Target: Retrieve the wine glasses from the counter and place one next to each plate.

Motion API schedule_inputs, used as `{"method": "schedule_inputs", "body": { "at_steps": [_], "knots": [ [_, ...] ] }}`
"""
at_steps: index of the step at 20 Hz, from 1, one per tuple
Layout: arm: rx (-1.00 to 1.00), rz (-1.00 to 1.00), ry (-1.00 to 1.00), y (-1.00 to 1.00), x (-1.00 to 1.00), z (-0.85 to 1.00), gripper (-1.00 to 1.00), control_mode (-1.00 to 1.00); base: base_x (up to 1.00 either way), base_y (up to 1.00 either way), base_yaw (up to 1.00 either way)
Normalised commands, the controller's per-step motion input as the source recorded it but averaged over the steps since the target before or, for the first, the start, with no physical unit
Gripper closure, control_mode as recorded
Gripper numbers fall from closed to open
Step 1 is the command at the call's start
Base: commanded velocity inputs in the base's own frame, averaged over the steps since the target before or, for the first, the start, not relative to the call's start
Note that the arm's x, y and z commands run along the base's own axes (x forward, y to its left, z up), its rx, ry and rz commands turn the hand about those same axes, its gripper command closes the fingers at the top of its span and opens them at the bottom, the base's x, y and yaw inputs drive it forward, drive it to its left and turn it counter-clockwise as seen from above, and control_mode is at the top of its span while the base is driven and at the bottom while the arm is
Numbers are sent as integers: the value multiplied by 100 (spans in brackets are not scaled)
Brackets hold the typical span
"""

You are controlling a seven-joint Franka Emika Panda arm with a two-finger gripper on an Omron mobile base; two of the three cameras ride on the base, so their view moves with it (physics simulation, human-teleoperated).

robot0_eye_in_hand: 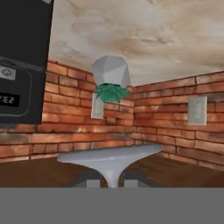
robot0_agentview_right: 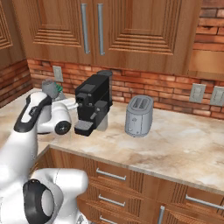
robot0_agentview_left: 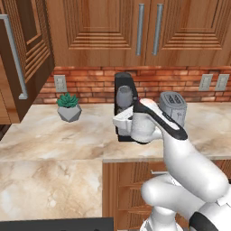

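Grey-tinted glass [robot0_agentview_left: 124, 95] is clamped by its thin stem in the gripper [robot0_eye_in_hand: 112, 181]. The jaws are nearly closed on the stem, and the round foot spreads flat just beyond the fingertips. The bowl is rounded and translucent and stands upright above the hand, clear of the counter [robot0_agentview_left: 54, 135]. To the gripper's left and farther back is the plant [robot0_agentview_left: 69, 107]; directly behind it is the coffee machine [robot0_agentview_right: 92, 103]; to its right is the toaster [robot0_agentview_right: 139, 116]. Judged step: first glass picked up, transport pending. Next move calls for backing away from the machine without clipping it, keeping the stem vertical, then carrying to a plate. Thin stem, so slip or tilt is the likely risk.
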Motion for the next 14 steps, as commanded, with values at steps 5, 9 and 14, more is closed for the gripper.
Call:
{"method": "schedule_inputs", "body": {
  "at_steps": [5,9,14],
  "knots": [
    [0,13,0,-64,-35,74,100,-100,0,0,0],
    [0,13,0,-75,-63,41,100,-100,0,0,0],
    [0,10,1,-41,-82,8,100,-100,0,0,0]
  ]
}}
